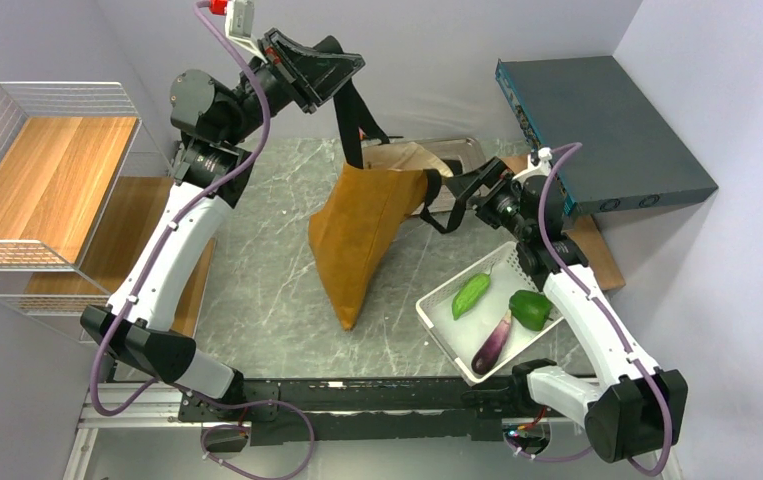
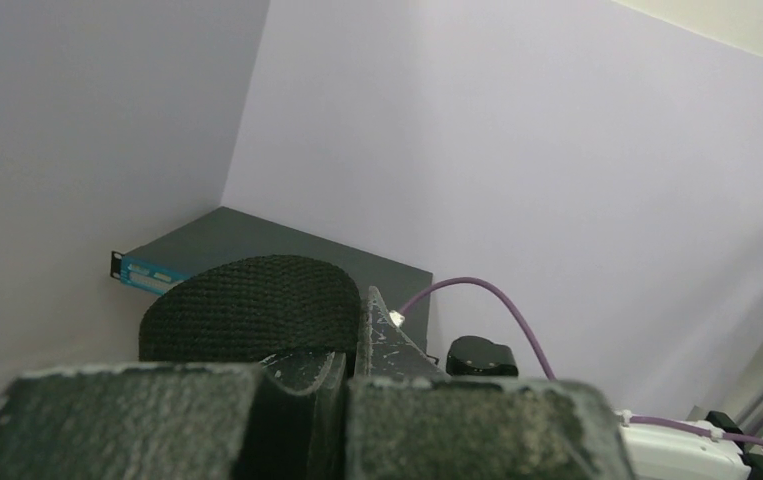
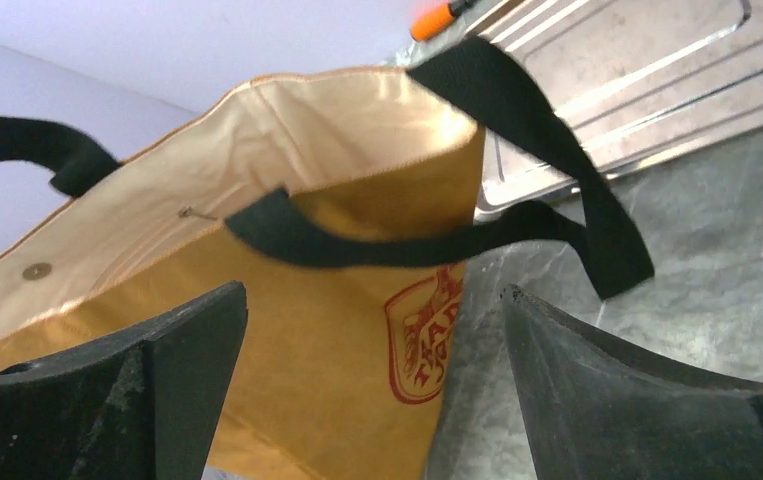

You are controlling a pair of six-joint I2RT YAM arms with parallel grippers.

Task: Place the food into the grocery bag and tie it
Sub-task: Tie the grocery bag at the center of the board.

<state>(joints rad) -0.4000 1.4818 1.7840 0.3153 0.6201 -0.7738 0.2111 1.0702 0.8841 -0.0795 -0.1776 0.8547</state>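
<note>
The mustard grocery bag (image 1: 362, 235) hangs tilted over the marble table, its bottom corner resting on the surface. My left gripper (image 1: 349, 72) is raised high and shut on one black strap (image 1: 352, 125); in the left wrist view that strap (image 2: 247, 305) loops over the closed left gripper (image 2: 352, 350). My right gripper (image 1: 449, 190) is at the bag's right side, open. In its view the right gripper (image 3: 375, 295) faces the bag (image 3: 287, 360), with the other strap (image 3: 357, 240) slack just ahead of it. The food lies in a white tray (image 1: 437, 312): a green gourd (image 1: 471, 295), a green pepper (image 1: 530, 308) and a purple eggplant (image 1: 492, 344).
A wire rack with a wooden shelf (image 1: 47, 170) stands at the left. A dark blue-grey box (image 1: 597, 130) sits at the back right. A metal tray (image 1: 465, 150) lies behind the bag, also in the right wrist view as the metal tray (image 3: 657, 80) beside an orange marker (image 3: 432, 18).
</note>
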